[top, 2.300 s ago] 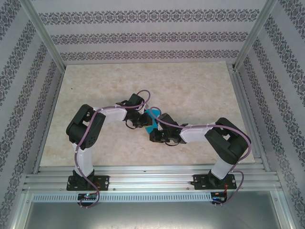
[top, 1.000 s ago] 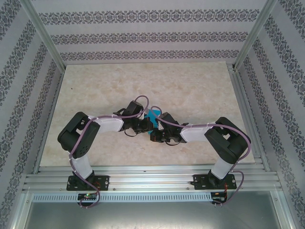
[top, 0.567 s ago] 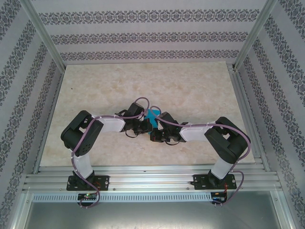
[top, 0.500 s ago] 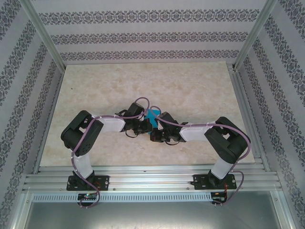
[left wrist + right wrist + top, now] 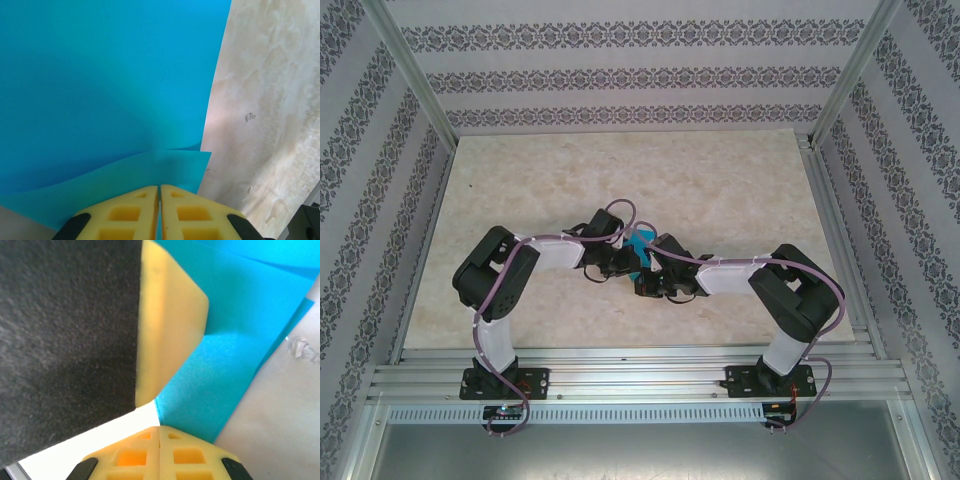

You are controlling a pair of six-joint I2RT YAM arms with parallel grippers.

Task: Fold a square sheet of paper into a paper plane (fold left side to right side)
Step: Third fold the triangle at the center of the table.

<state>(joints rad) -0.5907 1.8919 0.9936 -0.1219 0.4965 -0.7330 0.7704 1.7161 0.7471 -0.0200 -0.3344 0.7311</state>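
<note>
Top external view: left arm (image 5: 555, 250) and right arm (image 5: 730, 272) bend inward and meet near the middle of the table (image 5: 620, 170); the square sheet of paper (image 5: 641, 250) shows as a small cyan patch between the two wrists.
Open room: the far half of the table is bare; wide bare strips lie left and right of the arms.
Left gripper (image 5: 159, 189): yellow pads (image 5: 125, 215) slightly apart at an edge of the sheet; blue shows in the slit, but it is not grasping the paper.
Sheet edges, left wrist view: the right edge runs straight and slanted; a lower layer ends in a sharp corner beside it; bare table to the right.
Right gripper (image 5: 159, 429): clenched; a point of the sheet touches its tips, but I cannot tell if it is pinched.
Neighbour: a yellow finger (image 5: 170, 325) of the left gripper stands close beyond, against the sheet.
</note>
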